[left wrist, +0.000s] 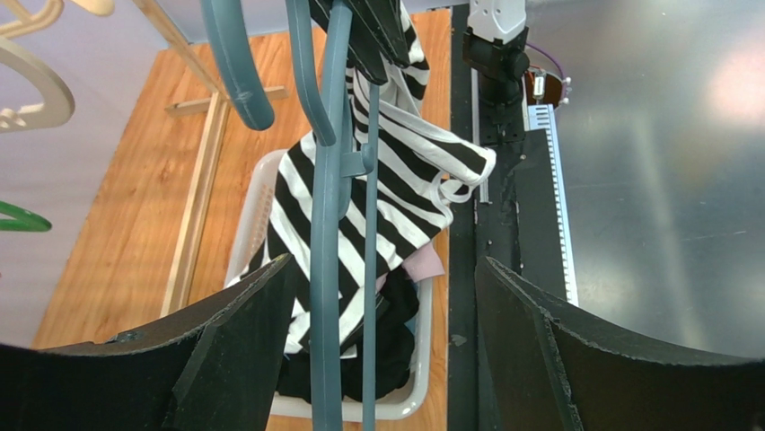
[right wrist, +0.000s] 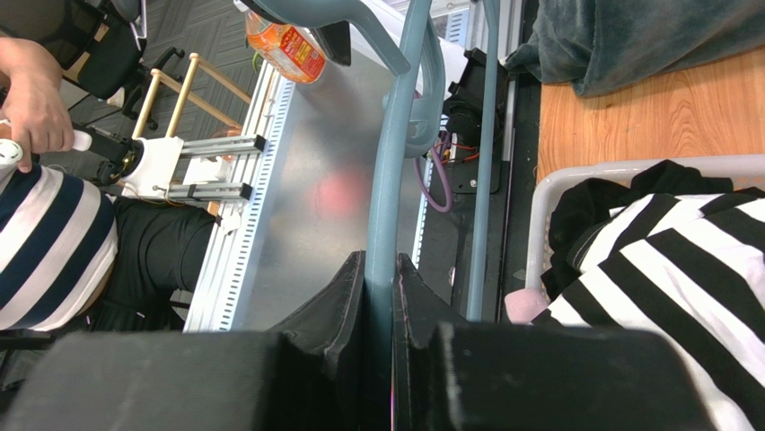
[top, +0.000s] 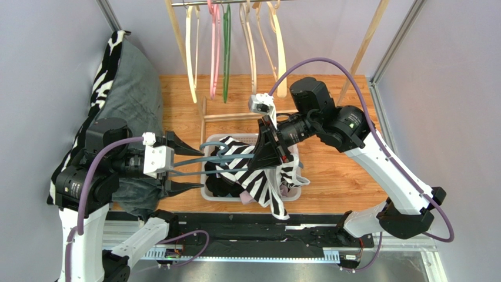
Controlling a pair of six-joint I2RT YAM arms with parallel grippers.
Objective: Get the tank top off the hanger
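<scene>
A blue-grey hanger (top: 214,157) hangs level over a white basket (top: 207,189), with the black-and-white striped tank top (top: 261,179) draped from its right end down into the basket. My right gripper (top: 266,151) is shut on one hanger bar (right wrist: 384,206), the pads pressed on both sides of it. My left gripper (top: 181,165) is open at the hanger's left end. In the left wrist view its fingers (left wrist: 242,332) stand wide on either side of the two hanger bars (left wrist: 325,269) without touching them. The tank top (left wrist: 408,184) hangs beyond them.
The basket (left wrist: 424,359) holds dark clothes and a pink item. A wooden rack with several hangers (top: 235,47) stands at the back. A grey and zebra-print blanket pile (top: 132,88) lies at the left. A person (right wrist: 49,233) sits beyond the metal table edge.
</scene>
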